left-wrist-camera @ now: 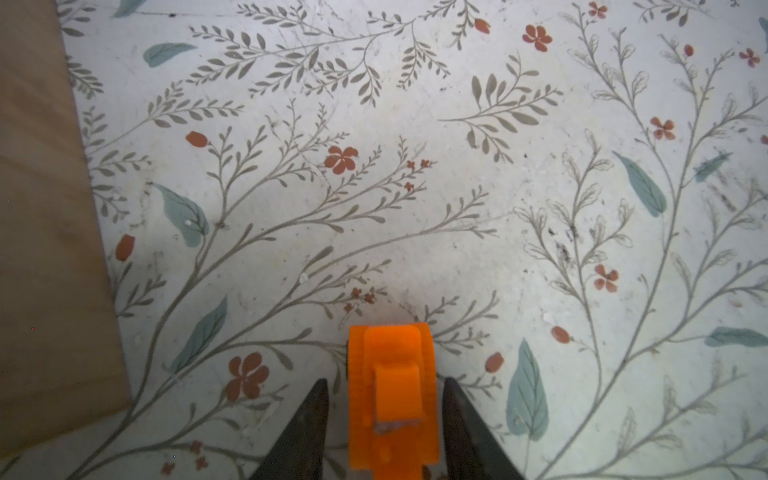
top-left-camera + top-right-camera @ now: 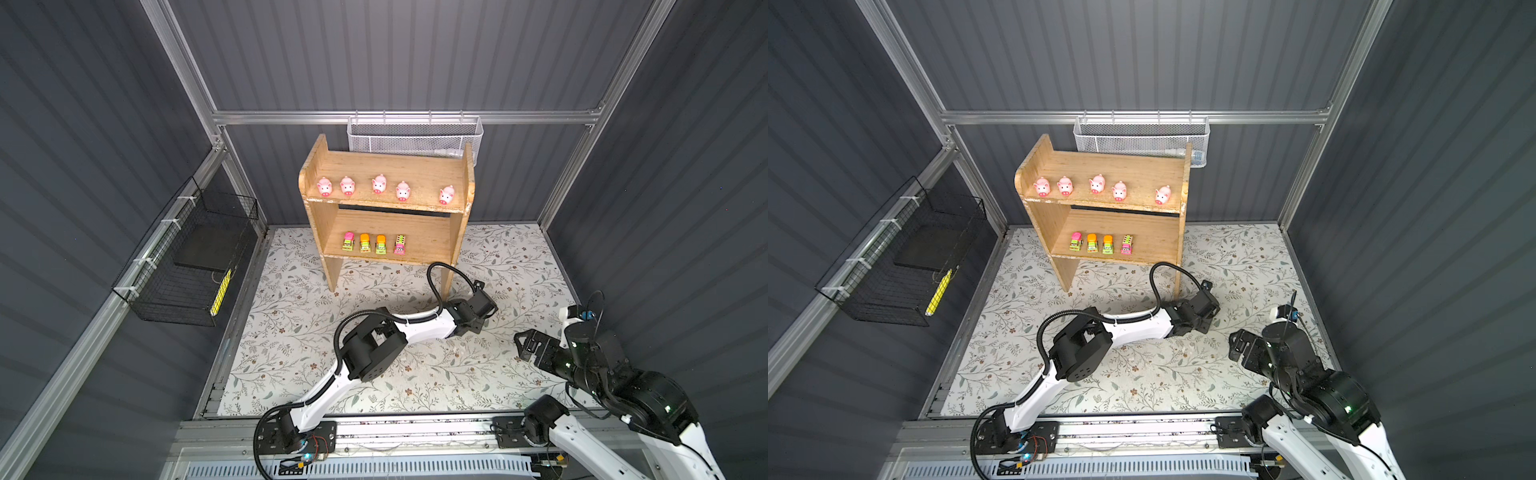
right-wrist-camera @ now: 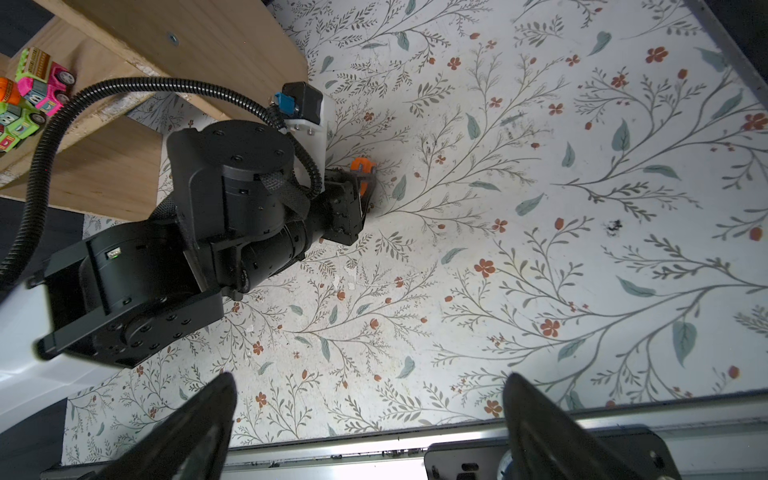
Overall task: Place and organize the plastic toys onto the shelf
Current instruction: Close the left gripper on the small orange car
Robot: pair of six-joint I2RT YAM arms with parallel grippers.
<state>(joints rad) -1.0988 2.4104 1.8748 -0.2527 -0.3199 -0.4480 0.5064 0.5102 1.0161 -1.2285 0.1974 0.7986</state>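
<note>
The shelf (image 2: 432,245) stands at the centre of both top views, at the back of the floral surface (image 2: 311,332). Five pink pigs (image 2: 324,187) sit in one row on its upper tier, snouts facing forward: two close together at the left, two more near the middle, and one apart at the right end. Four toy vehicles (image 2: 348,242) are lined up side by side on the left half of the lower tier: one pink and green, two with orange tops, and one pink with a lime top.

A fifth vehicle, all orange (image 1: 392,395), rests on the surface just right of the shelf's right leg; in the top views the left arm's wrist hides it. The left claw (image 1: 384,381) straddles it, one finger on each side. A thin gap shows along one side, so the toy is not clenched yet.

The right claw (image 3: 370,376), at the lower right of both top views, is spread wide and holds nothing.

One white mesh basket (image 2: 411,141) hangs behind the shelf, and one black wire basket (image 2: 187,257) hangs at the left.
</note>
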